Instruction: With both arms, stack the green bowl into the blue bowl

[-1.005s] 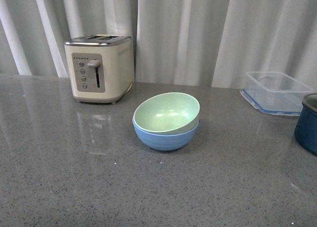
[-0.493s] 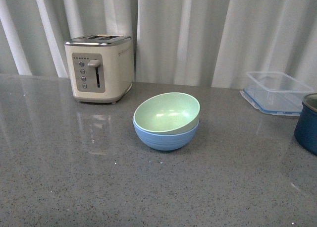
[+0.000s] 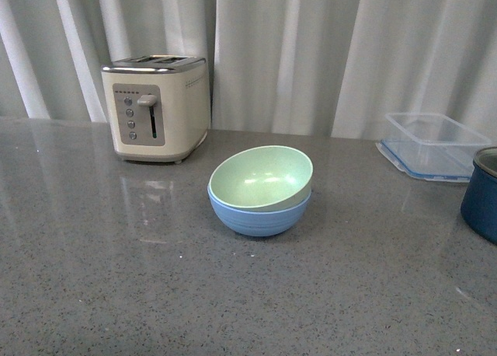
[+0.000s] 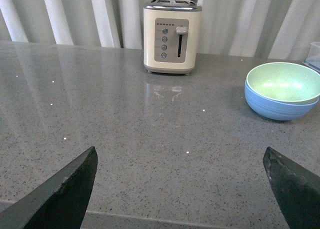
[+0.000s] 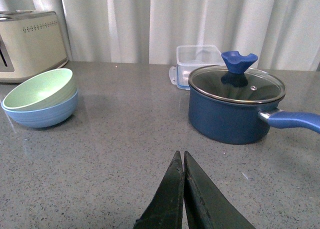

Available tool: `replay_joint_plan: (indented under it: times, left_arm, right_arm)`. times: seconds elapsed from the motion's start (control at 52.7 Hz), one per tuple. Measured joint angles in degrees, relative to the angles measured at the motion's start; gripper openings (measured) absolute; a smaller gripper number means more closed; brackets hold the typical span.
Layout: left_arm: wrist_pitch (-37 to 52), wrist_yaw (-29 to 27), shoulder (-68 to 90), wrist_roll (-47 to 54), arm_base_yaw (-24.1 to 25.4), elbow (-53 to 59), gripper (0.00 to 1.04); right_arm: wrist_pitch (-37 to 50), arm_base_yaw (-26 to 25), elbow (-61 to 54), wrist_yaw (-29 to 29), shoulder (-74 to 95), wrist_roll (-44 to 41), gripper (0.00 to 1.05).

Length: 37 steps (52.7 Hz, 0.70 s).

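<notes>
Nothing on the counter has shifted since the earlier front frames: the green bowl (image 3: 261,177) sits nested in the blue bowl (image 3: 258,211), tilted so its rim rides higher on one side. Neither arm appears in the front view. Left gripper (image 4: 182,189): fingers (image 4: 65,194) spread wide apart, holding nothing, with bare counter (image 4: 125,139) between them; the stacked bowls lie well ahead of the fingertips and off toward the finger at the frame's right edge, with the cream toaster (image 4: 172,35) farther ahead. Right gripper (image 5: 182,189): fingers (image 5: 170,196) pressed together, tips meeting, nothing clamped between them. Ahead of these tips the navy pot (image 5: 232,111) with glass lid stands on one side, the clear container (image 5: 199,59) behind it, and the stacked bowls well off to the other side.
</notes>
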<state>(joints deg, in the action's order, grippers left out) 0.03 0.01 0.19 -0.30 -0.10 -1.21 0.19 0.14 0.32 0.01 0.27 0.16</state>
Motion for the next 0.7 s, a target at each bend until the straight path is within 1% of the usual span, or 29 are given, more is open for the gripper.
replay_joint_plan:
  times: [0.057,0.095,0.114,0.133,0.209,0.228,0.379,0.455,0.55,0.588,0.626,0.702]
  left_arm:
    - [0.0,0.0,0.0,0.0,0.0,0.0,0.98]
    - [0.0,0.0,0.0,0.0,0.0,0.0,0.98]
    - [0.0,0.0,0.0,0.0,0.0,0.0,0.98]
    - [0.0,0.0,0.0,0.0,0.0,0.0,0.98]
    - [0.0,0.0,0.0,0.0,0.0,0.0,0.98]
    - [0.0,0.0,0.0,0.0,0.0,0.0,0.98]
    - [0.0,0.0,0.0,0.0,0.0,0.0,0.98]
    - [0.0,0.0,0.0,0.0,0.0,0.0,0.98]
    - [0.0,0.0,0.0,0.0,0.0,0.0,0.98]
    - [0.0,0.0,0.0,0.0,0.0,0.0,0.98]
    - [0.0,0.0,0.0,0.0,0.0,0.0,0.98]
    - [0.0,0.0,0.0,0.0,0.0,0.0,0.98]
  right_arm:
    - [-0.1,0.0,0.0,0.0,0.0,0.0,0.01]
    - [-0.1,0.0,0.0,0.0,0.0,-0.1,0.08]
    - [-0.1,0.0,0.0,0.0,0.0,-0.1,0.13]
    - [-0.1,0.0,0.0,0.0,0.0,-0.1,0.15]
    - [-0.1,0.0,0.0,0.0,0.0,0.0,0.29]
    - [-0.1,0.0,0.0,0.0,0.0,0.0,0.31]
    - [-0.1,0.0,0.0,0.0,0.0,-0.1,0.55]
    - [-0.1,0.0,0.0,0.0,0.0,0.0,0.66]
    - [-0.1,0.0,0.0,0.0,0.0,0.0,0.84]
    - [-0.1,0.0,0.0,0.0,0.0,0.0,0.93]
    - [-0.1,0.0,0.0,0.0,0.0,0.0,0.97]
    - [-0.1,0.0,0.0,0.0,0.0,0.0,0.94]
